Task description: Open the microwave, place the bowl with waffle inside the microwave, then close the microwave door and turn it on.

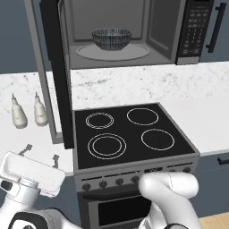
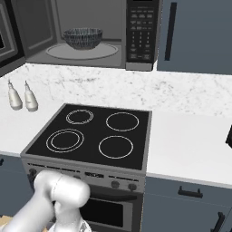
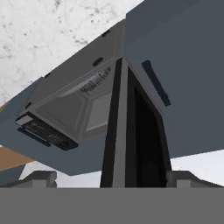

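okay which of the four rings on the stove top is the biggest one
The front-left burner ring, nearest the control knobs on the side toward the two bottles. It is drawn as a wide double circle, while the other three look smaller.

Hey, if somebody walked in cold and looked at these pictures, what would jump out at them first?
The microwave gapes open above the black stove, with a speckled bowl sitting on its glass turntable. Its door swings far out to the left, edge-on. Two small white bottles stand on the marble counter left of the stove.
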Controlling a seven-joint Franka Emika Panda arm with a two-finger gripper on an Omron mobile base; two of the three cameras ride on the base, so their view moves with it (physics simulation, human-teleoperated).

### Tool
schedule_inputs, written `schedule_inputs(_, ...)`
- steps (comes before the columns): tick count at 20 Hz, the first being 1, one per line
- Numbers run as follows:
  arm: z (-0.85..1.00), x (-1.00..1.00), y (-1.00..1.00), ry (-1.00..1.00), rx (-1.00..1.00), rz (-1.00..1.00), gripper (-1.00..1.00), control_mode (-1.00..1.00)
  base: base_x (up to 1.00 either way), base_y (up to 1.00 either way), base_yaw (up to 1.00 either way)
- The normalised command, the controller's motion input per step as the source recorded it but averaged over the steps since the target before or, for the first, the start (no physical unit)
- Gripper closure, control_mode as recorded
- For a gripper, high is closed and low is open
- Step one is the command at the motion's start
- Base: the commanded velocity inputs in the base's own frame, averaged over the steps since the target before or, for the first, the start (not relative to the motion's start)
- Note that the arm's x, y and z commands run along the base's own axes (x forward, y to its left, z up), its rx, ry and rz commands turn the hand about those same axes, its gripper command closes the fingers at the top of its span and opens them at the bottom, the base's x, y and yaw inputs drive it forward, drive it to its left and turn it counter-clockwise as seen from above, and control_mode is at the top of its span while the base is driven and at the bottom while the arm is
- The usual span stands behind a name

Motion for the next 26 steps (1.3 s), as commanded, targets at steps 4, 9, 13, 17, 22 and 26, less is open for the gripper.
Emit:
schedule_inputs(4,0.0,0.57,0.81,0.0,0.0,-0.07,1.0,-1.0,0.0,0.0,0.0)
schedule_inputs(9,-0.02,0.56,0.48,-0.04,0.01,-0.03,1.0,-1.0,0.0,0.0,0.0)
schedule_inputs(13,0.1,0.38,0.31,-0.19,0.12,-0.03,1.0,-1.0,0.0,0.0,0.0)
schedule_inputs(17,0.45,0.34,0.17,-0.22,0.18,-0.02,1.0,-1.0,0.0,0.0,0.0)
schedule_inputs(22,0.81,0.19,0.05,-0.12,0.21,-0.04,1.0,-1.0,0.0,0.0,0.0)
schedule_inputs(26,0.89,-0.08,-0.57,-0.14,0.38,-0.02,1.0,-1.0,0.0,0.0,0.0)
